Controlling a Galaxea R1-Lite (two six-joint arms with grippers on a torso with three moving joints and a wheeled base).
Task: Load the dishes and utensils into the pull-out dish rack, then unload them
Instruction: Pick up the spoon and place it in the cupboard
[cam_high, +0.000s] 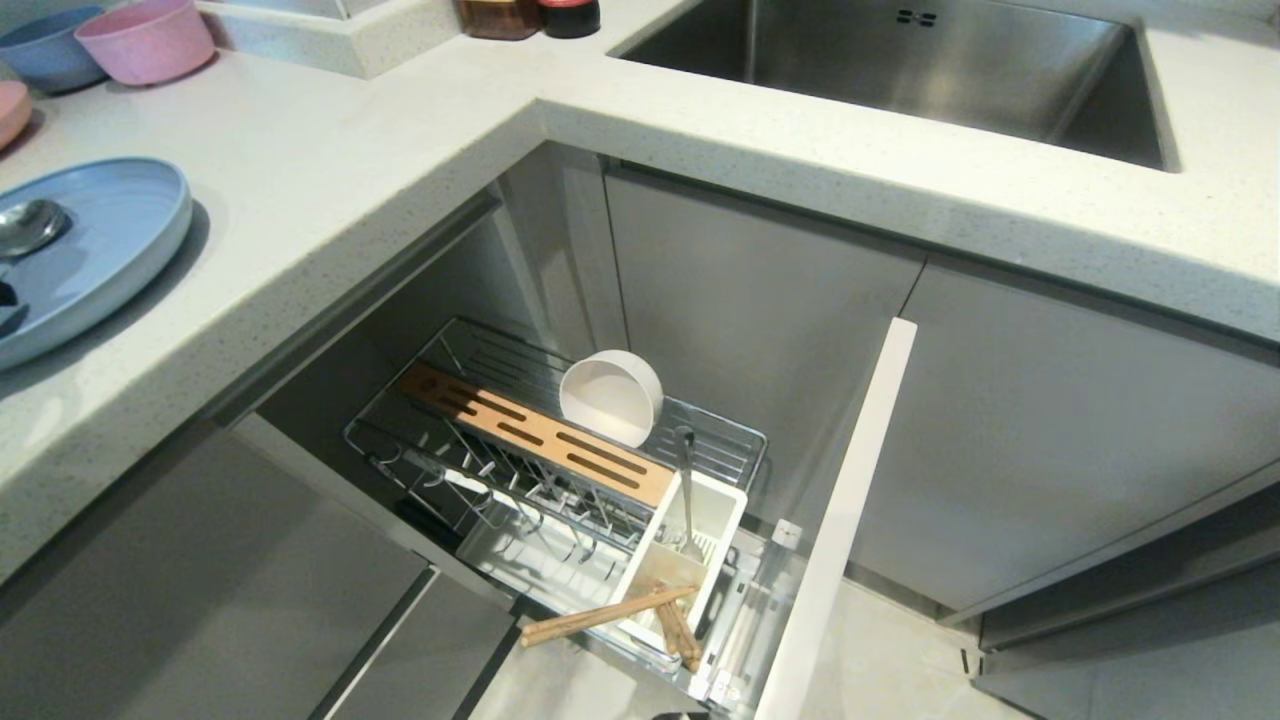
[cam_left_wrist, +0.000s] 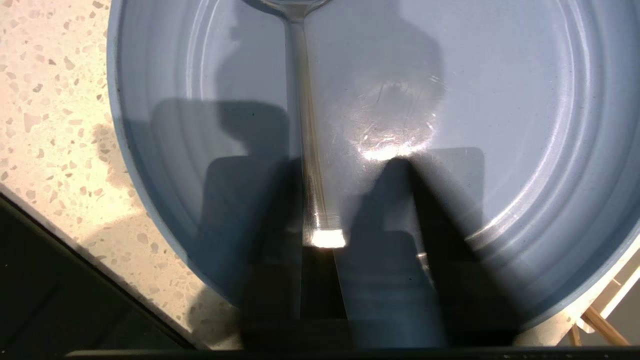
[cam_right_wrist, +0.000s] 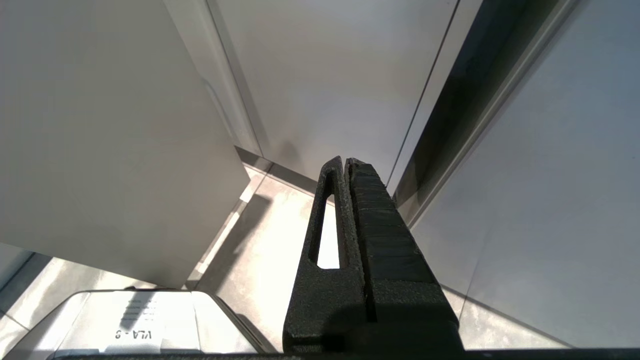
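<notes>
Spoon (cam_left_wrist: 305, 150), thin, stiff, slick metal, lies in the light-blue plate (cam_left_wrist: 500, 100) at the worktop's left edge; we'd pinch mid-handle where the left gripper (cam_left_wrist: 325, 167) straddles it, clamped or not we cannot tell; right gripper (cam_right_wrist: 345, 162) idle, jaws together.

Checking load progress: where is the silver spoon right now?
The silver spoon lies on the light-blue plate on the counter's left; the left gripper straddles its handle.
</notes>
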